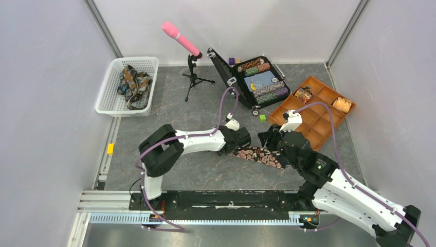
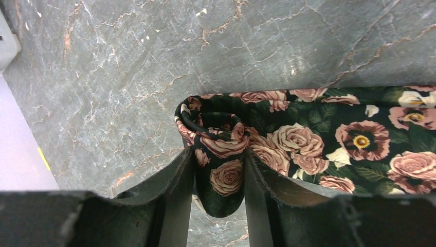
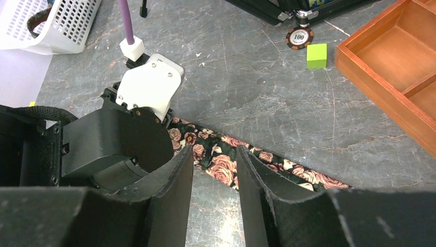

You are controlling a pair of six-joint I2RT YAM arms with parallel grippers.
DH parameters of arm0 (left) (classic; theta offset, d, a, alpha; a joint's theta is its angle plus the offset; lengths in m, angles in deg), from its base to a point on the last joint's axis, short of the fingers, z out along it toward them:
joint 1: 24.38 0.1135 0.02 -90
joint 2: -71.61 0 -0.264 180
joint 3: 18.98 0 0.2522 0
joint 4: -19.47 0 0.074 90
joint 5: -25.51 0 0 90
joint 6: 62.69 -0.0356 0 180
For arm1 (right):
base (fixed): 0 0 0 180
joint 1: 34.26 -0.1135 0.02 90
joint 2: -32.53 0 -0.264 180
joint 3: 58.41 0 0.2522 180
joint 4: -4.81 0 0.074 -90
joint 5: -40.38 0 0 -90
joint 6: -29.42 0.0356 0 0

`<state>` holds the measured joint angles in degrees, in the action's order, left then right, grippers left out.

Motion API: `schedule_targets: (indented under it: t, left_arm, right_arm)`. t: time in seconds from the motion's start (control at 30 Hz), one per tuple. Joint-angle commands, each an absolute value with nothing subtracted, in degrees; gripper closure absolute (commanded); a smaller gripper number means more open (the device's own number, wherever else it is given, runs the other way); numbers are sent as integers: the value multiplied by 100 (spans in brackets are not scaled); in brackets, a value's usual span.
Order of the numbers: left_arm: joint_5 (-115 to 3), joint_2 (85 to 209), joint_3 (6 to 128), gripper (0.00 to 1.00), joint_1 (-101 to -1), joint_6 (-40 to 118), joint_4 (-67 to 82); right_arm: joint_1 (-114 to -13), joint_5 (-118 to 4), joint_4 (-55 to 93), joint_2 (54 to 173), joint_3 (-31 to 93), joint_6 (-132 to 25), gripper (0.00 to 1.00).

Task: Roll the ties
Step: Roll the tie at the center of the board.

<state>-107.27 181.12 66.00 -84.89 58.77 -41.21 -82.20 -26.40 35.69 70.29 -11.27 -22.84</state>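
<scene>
The grey marbled table (image 1: 205, 98) fills the enclosure. The left arm (image 1: 195, 141) and right arm (image 1: 349, 198) both reach in to its middle and meet there. At the far side an open black case (image 1: 220, 66) holds rows of striped chips. To its right sits an orange wooden tray (image 1: 321, 121) with compartments. A white basket (image 1: 110, 87) in the far left corner holds a heap of dark printed ties (image 1: 133, 82). A pink wand-shaped thing (image 1: 181, 37) stands on a small black tripod between the basket and the case.

One rose-print tie (image 1: 257, 154) lies flat on the table between the two wrists, running as a strip from the left gripper (image 2: 220, 155) toward the right arm. Its end at the left gripper is curled into a small loose coil. A fold of that coil fills the gap between the left fingers (image 2: 175, 190), which press on it from both sides at a moderate spread.

The right gripper (image 3: 215, 152) stands over the strip, just beside the left wrist. Its fingers (image 3: 257, 185) are apart with nothing between them. Their tips are well above the fabric.

A green cube (image 3: 316, 55) and a single poker chip (image 3: 300, 37) lie near the case, well apart from the tie.
</scene>
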Motion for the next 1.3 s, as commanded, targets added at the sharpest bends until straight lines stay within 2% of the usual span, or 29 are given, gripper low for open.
schedule_targets:
  t: [0.0,0.37,0.57,0.7,0.77,1.0,1.1,1.27]
  left_arm:
    - [-10458,18042,6842,55,-8530,6008,-4051]
    - [-10407,18023,6874,55,-8534,5972,-4091]
    - [-10634,18102,6843,76,-8531,5933,-4184]
    - [-10692,18146,6832,78,-8532,5900,-4184]
    - [-10715,18181,6860,76,-8533,5895,-4238]
    - [-10749,18006,6922,51,-8537,5913,-4423]
    - [-10792,17912,6961,47,-8529,5926,-4472]
    - [-10759,17884,7118,47,-8546,5916,-4532]
  right_arm:
    - [-8206,-2487,3480,7015,-1081,-2319,57]
    - [-8202,-2528,3481,7055,-1108,-2287,55]
    - [-8207,-2535,3479,7041,-1128,-2273,55]
    - [-8203,-2536,3473,7064,-1126,-2261,54]
    - [-8209,-2541,3469,7073,-1118,-2261,53]
    - [-8203,-2562,3465,7158,-1090,-2272,52]
    - [-8205,-2590,3428,7173,-1119,-2258,51]
    - [-8207,-2598,3405,7174,-1152,-2244,50]
